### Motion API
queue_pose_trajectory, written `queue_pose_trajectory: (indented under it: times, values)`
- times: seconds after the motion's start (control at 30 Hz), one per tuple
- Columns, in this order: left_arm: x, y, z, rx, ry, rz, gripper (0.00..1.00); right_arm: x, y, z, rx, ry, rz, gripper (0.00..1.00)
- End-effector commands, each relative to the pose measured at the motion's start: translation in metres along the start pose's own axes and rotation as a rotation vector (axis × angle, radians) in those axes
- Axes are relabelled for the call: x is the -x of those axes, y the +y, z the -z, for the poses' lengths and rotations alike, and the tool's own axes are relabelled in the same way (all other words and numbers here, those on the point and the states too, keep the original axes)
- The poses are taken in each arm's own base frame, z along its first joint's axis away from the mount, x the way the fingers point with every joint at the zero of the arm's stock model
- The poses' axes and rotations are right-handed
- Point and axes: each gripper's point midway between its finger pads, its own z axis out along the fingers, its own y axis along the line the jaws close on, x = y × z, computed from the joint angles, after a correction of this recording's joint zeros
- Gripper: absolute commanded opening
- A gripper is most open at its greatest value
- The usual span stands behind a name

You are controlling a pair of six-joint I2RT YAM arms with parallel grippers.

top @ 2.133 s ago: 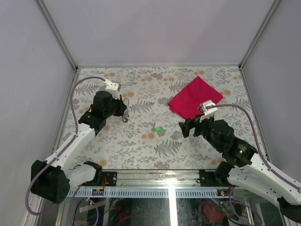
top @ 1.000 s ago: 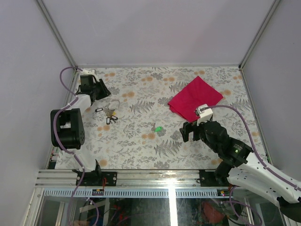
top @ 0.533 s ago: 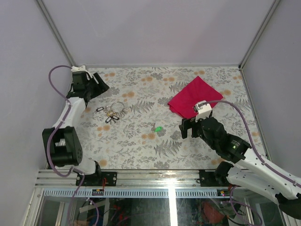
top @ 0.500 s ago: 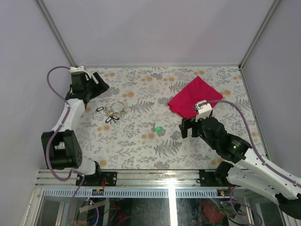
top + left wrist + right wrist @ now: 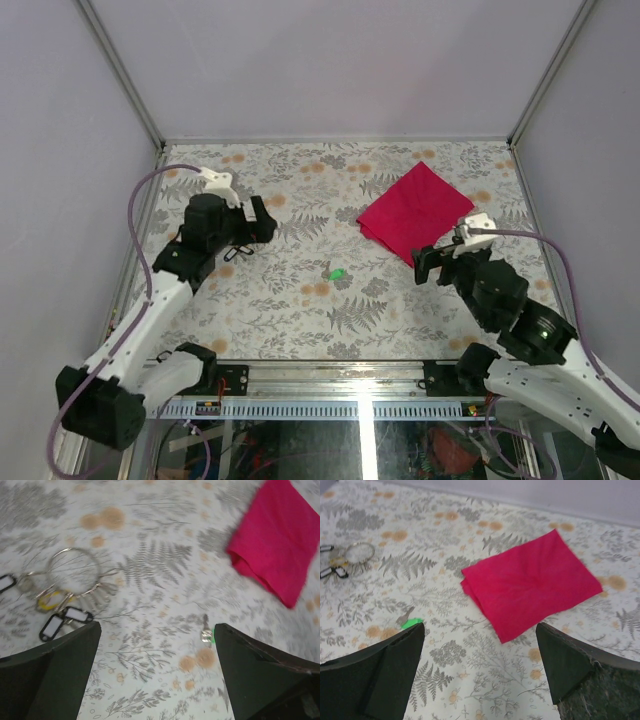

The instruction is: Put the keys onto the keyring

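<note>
Left gripper (image 5: 156, 626) and right gripper (image 5: 480, 627) gape empty. The green-tagged key (image 5: 205, 632) at the table (image 5: 150, 680) centre could skid if pinched off-centre

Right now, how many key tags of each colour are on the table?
Black tags: 3
Yellow tag: 1
Green tag: 1
Total: 5
</note>
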Motion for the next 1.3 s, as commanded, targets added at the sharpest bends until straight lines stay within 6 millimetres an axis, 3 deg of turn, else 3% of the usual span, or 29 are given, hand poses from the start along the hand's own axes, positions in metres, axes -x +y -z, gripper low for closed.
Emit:
queue_pose_trajectory:
  times: [0.0, 0.27, 0.47, 1.27]
  values:
    - [0.015, -0.024, 0.032, -0.025, -0.127, -0.186, 1.0, 0.035, -0.032, 0.02, -0.11, -0.13, 0.008, 0.99]
    - [0.028, -0.01, 0.076, 0.022, -0.295, -0.056, 1.0, 0.028, -0.052, 0.031, -0.193, -0.178, -0.064, 0.99]
    - [0.026, 0.001, 0.083, 0.065, -0.331, -0.043, 1.0, 0.014, -0.047, 0.025, -0.174, -0.157, -0.063, 0.99]
    - [0.025, 0.027, 0.094, 0.185, -0.367, -0.055, 1.0, 0.018, -0.046, 0.027, -0.158, -0.177, -0.079, 0.99]
